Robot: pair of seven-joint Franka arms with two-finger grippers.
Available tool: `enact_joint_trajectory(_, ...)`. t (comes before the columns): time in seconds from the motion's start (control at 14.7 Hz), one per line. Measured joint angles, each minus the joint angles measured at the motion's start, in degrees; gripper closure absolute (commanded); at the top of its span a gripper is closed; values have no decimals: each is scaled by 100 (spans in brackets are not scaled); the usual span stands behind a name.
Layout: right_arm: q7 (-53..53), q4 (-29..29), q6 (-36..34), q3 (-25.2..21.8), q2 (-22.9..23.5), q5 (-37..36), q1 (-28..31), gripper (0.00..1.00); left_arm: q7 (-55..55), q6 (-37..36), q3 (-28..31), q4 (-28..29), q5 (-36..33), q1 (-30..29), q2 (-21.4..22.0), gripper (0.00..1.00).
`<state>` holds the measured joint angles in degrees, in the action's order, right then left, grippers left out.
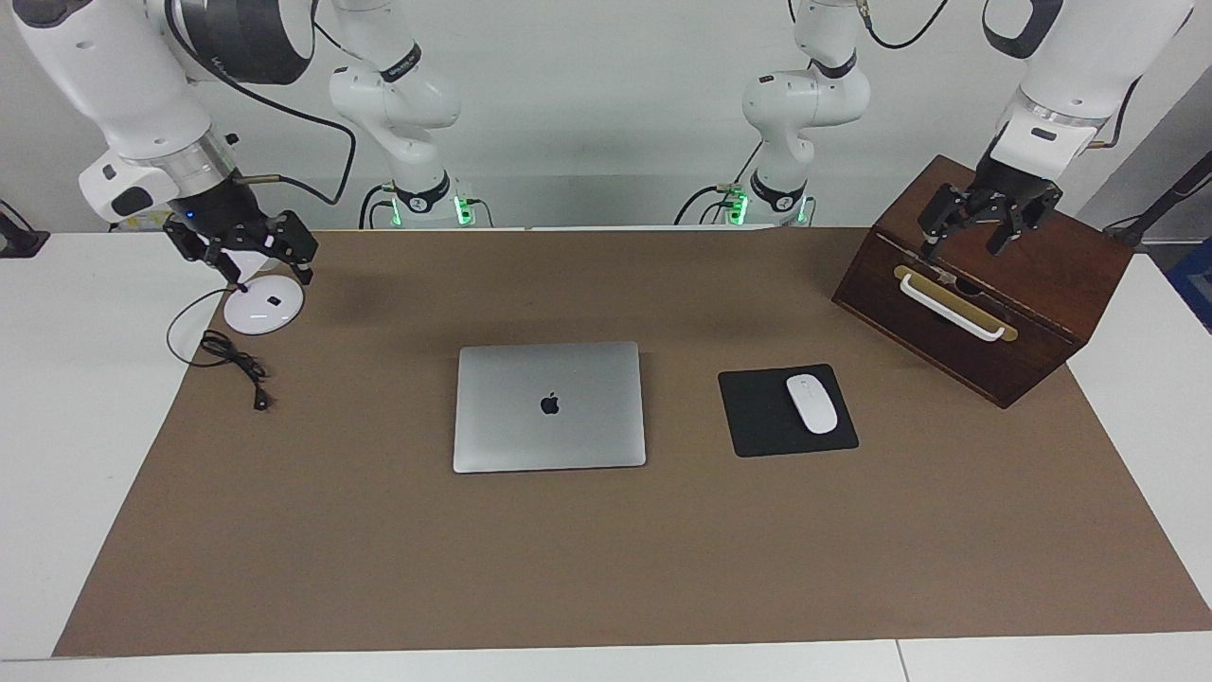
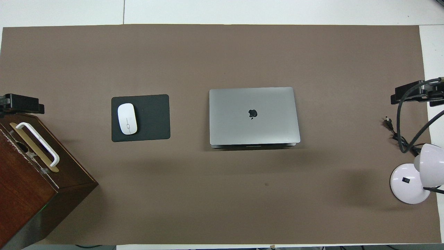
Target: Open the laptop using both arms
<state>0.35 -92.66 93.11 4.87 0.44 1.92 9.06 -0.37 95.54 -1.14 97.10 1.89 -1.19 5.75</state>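
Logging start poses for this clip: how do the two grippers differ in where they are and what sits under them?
The left gripper hangs over the mat beside the brown wooden box; the right gripper hangs over the mat, away from the round white lamp base at the other end of the table. Both are open and hold nothing, and both are well apart from the closed laptop lying between them.

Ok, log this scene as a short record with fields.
laptop: laptop lid shut, flat on the brown mat, mid-table
left claw: left claw open, beside the wooden box
right claw: right claw open, over the mat, away from the lamp base
mouse: white mouse on black mouse pad, beside the laptop toward the left arm's end
task state: neither claw at the laptop yet
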Motion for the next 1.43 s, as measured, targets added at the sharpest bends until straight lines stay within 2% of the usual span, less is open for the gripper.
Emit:
enact_joint_trajectory(0.41,-322,-24,175,10,-2,0,-23,0,-2,-5,22,0,0,-6,0,0)
enact_joint_trajectory(1.09,-324,-56,175,53,-2,0,-397,0,-3,-1,46,0,0,-7,0,0)
enact_joint_trajectory(1.43,-408,-436,385,68,-96,1,-725,0,-6,14,52,0,0,-7,0,0)
